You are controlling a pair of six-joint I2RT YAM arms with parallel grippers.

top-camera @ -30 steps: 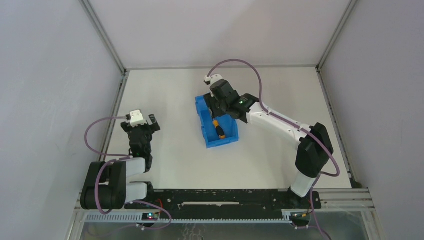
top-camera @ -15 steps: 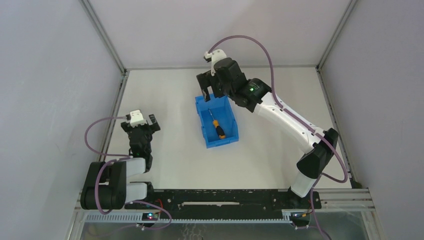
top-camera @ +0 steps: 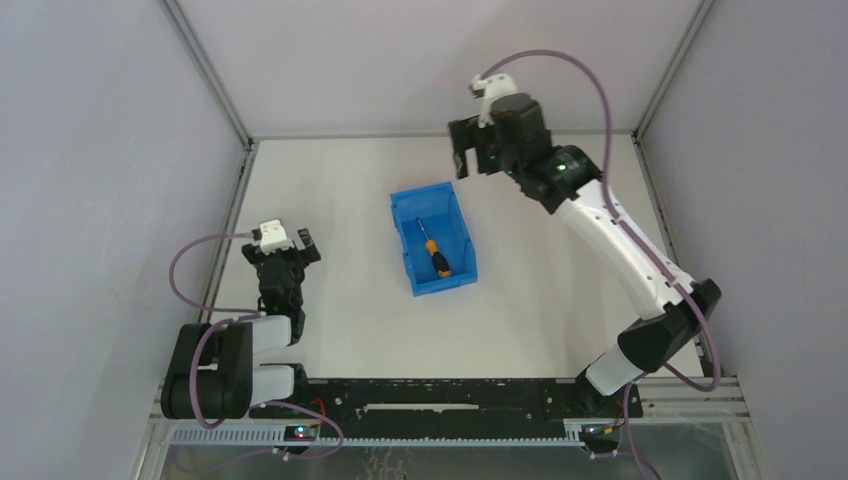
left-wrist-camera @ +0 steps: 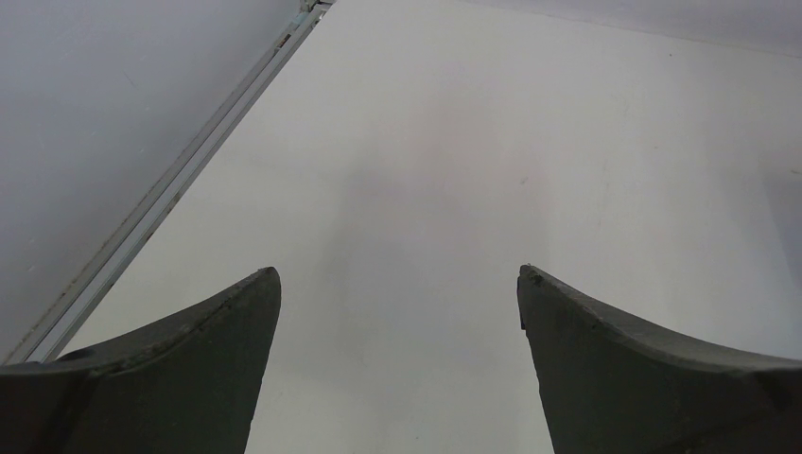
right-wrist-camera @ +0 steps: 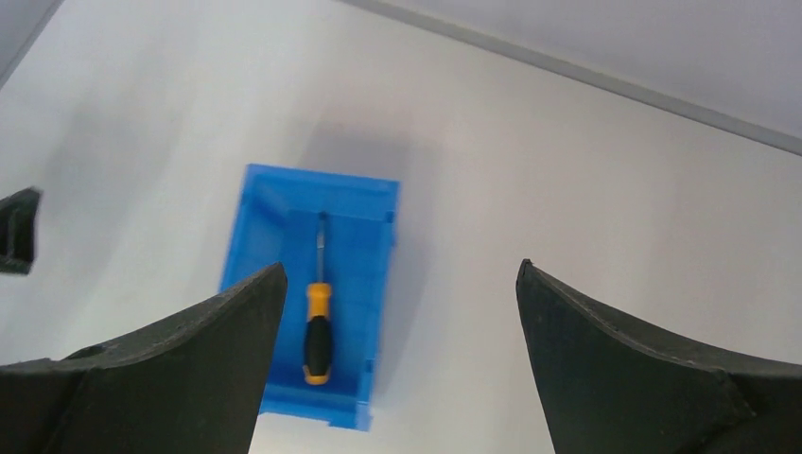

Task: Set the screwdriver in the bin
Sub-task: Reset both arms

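The screwdriver, orange and black in the handle with a thin dark shaft, lies flat on the floor of the blue bin at the table's middle. The right wrist view looks down on the same screwdriver inside the bin. My right gripper hangs open and empty, high above the table, behind and to the right of the bin. At the left of the table, far from the bin, my left gripper stands open, and its wrist view shows only bare tabletop between the fingers.
Grey enclosure walls with metal corner posts close the table on three sides. A metal rail runs along the table's left edge close to my left gripper. The arm bases stand on the black rail at the near edge.
My right gripper let go of the screwdriver in the bin, opened wide, then rose and swung back to the right. The screwdriver stays in the bin. The left arm has not moved.
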